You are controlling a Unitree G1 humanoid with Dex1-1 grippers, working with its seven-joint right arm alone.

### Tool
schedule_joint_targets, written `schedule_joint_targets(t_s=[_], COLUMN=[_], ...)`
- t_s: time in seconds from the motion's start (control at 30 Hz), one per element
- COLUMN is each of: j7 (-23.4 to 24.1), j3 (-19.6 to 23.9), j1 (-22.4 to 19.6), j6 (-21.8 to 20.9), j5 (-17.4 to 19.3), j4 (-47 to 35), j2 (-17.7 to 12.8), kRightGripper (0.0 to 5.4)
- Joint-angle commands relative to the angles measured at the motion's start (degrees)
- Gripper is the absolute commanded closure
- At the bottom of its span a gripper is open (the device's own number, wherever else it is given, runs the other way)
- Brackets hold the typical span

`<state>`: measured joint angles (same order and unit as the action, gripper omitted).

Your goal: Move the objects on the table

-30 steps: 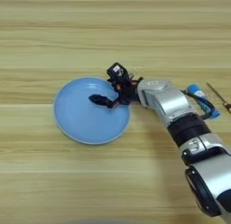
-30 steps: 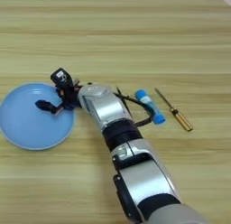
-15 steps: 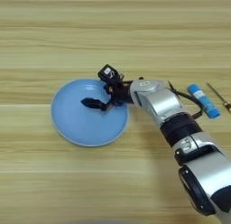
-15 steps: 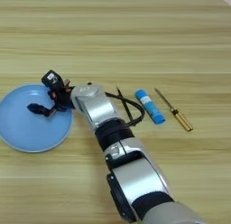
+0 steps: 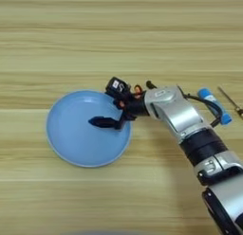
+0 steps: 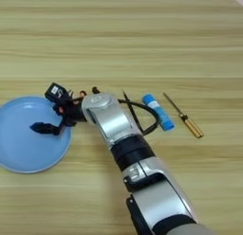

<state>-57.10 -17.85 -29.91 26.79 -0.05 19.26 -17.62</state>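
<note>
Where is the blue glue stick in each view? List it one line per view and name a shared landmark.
Left eye view: the blue glue stick lies near the right edge, just right of the silver forearm.
Right eye view: it lies right of centre, between the forearm and the small screwdriver.
Shared landmark: the blue plate, left of the pincer in both views.

A light-blue plate point(image 5: 76, 144), a blue glue stick point(image 6: 159, 112) and an amber-handled screwdriver point(image 6: 184, 122) lie on pale streaked wood point(image 5: 118, 35).
</note>
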Motion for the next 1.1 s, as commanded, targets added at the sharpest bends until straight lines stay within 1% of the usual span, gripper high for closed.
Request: schedule_joint_targets(t_s=[0.03,0.13,0.27,0.5,0.6,0.8,0.9,1.03,1.1], j7=[-2.3,-4.2,-5.9,-7.7,-7.6,-4.8,-4.2,-3.0,-0.9], j3=[0.0,-0.4,-0.5,-0.3,0.3,5.0,7.4,12.0,15.0], j1=[-0.9,0.6,1.7,2.8,2.8,1.4,1.8,2.6,2.7], j6=[0.1,0.5,0.4,-0.9,-1.4,-0.6,0.4,2.5,3.5], j5=[1.3,1.4,1.7,2.0,2.0,4.6,6.4,9.7,11.0], j4=[-7.0,-9.3,-10.9,-11.4,-11.2,-12.3,-14.9,-19.6,-20.9], j2=[-2.9,-4.4,-5.5,-7.3,-7.5,-6.7,-7.3,-8.5,-8.7], kRightGripper=[0.04,0.04,0.04,0.04,0.04,0.04,0.04,0.04,0.04])
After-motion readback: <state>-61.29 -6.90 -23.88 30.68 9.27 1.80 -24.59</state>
